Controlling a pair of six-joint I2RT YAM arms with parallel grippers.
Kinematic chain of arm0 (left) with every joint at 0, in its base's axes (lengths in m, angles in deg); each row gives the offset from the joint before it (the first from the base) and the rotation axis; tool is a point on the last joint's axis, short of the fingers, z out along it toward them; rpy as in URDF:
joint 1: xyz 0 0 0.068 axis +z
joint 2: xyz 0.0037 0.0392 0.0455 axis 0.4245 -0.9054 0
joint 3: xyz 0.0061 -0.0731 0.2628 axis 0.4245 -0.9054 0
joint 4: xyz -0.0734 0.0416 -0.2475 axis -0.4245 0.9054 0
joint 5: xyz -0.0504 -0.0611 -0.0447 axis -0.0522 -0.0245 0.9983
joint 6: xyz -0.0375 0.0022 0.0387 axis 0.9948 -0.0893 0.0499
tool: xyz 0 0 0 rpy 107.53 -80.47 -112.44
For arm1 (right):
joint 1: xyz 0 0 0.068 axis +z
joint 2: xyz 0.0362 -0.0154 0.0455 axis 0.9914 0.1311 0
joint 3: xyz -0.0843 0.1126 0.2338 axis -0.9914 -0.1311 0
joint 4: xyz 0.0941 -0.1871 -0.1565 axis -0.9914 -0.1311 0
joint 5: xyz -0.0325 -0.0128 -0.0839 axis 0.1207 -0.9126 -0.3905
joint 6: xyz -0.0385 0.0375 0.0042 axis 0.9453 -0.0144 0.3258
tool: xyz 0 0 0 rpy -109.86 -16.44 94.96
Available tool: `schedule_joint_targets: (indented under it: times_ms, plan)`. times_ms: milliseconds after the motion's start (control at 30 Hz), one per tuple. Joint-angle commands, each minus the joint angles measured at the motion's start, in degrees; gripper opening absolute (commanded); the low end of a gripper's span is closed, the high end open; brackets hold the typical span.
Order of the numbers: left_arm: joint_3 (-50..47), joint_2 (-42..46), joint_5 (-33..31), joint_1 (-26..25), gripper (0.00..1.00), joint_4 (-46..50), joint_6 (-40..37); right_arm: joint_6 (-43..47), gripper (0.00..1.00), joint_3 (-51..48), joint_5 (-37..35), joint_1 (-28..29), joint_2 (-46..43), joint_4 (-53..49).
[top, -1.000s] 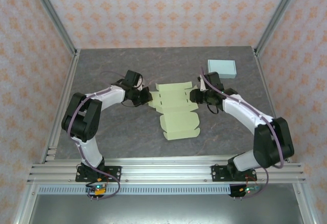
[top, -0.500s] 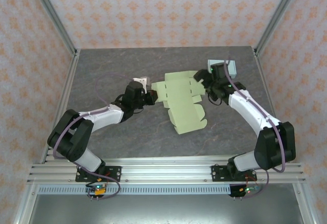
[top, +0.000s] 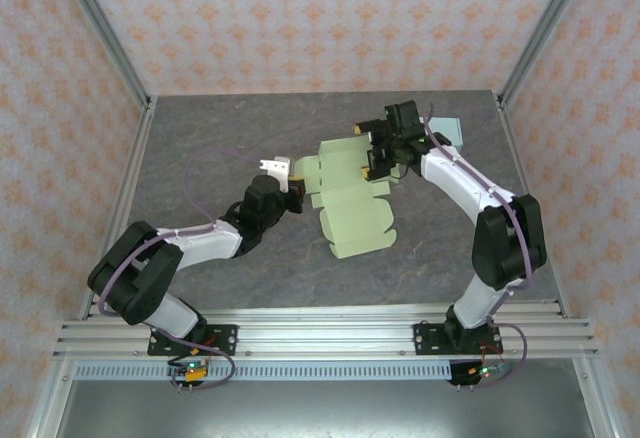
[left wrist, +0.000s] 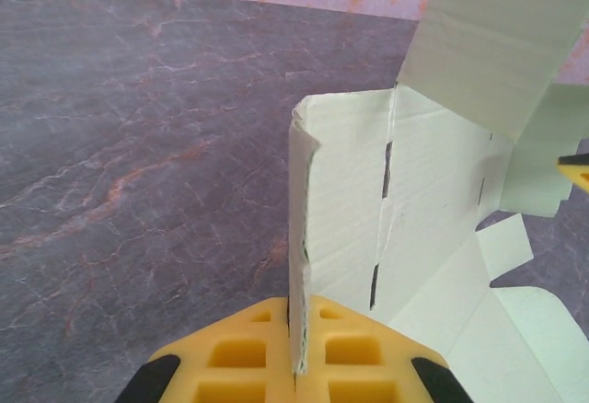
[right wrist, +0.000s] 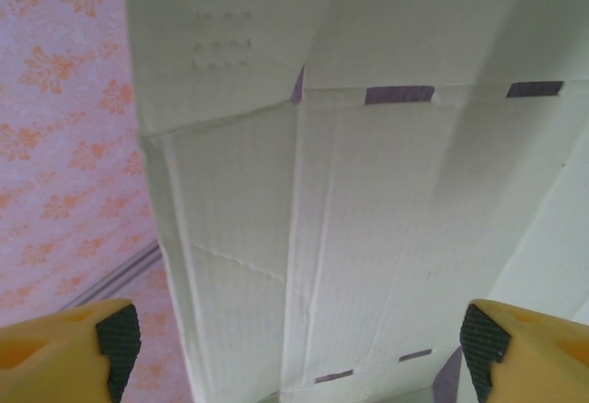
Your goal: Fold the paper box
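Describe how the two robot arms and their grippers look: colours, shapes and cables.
Both the left arm and right arm have white rounded links joined by chunky black joints, with a thin purple cable looped along each. The left gripper has yellow fingers with a moulded grid pattern; the right gripper has yellow fingers tipped with black pads.

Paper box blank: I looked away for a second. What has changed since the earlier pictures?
The right gripper swung from the right edge of the paper box blank toward the far side and now stands open. The blank turned slightly, and its far part lifted. The left gripper stayed shut on its left flap; the pale blue box stayed put.
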Motion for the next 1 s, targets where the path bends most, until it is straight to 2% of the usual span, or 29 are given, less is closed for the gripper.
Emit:
schedule_joint_targets:
  times_ms: [0, 267, 333, 400, 500, 567, 633, 833, 900, 967]
  plan:
    - [-1.5, 0.9, -4.2, -0.6, 0.0, -4.7, -2.1, -4.2, 0.9, 2.4, -0.8, 0.2, 1.4, -3.2]
    - [-1.4, 0.3, -5.5, -2.2, 0.0, -5.8, -4.9, -4.8, 0.91, 6.6, 0.6, 0.8, 5.2, -4.4]
    - [-1.3, 0.2, -5.9, -2.2, 0.0, -5.9, -5.0, -4.5, 0.86, 7.5, 0.6, 0.8, 6.1, -5.0]
    - [-1.2, 0.0, -6.2, -2.2, 0.0, -5.8, -5.0, -4.0, 0.73, 8.1, 1.2, 0.8, 7.1, -4.7]
    - [0.1, -0.5, -6.6, -2.2, 0.0, -3.7, -4.1, -3.6, 0.45, 8.0, 1.0, 1.0, 7.4, -4.4]
    - [1.4, -1.6, -7.7, -2.2, 0.0, -1.5, -2.6, -2.7, 0.36, 8.2, 1.0, 1.2, 7.3, -5.4]
    - [2.5, -3.3, -9.1, -2.0, 0.0, 0.2, -0.7, -0.9, 0.32, 8.4, 1.1, 1.1, 7.3, -5.6]
    - [2.8, -5.9, -6.2, 0.7, 0.22, -0.3, 3.9, 6.5, 0.21, 4.9, 1.2, 1.2, 8.0, 2.4]
    - [2.2, -4.8, -4.3, 2.1, 0.42, -0.3, 4.3, 7.7, 0.13, 1.3, 2.4, 1.3, 8.0, 9.8]
    - [1.3, -3.1, -2.0, 3.4, 0.6, 0.0, 4.2, 7.8, 0.09, -3.1, 2.7, 1.4, 7.0, 19.0]
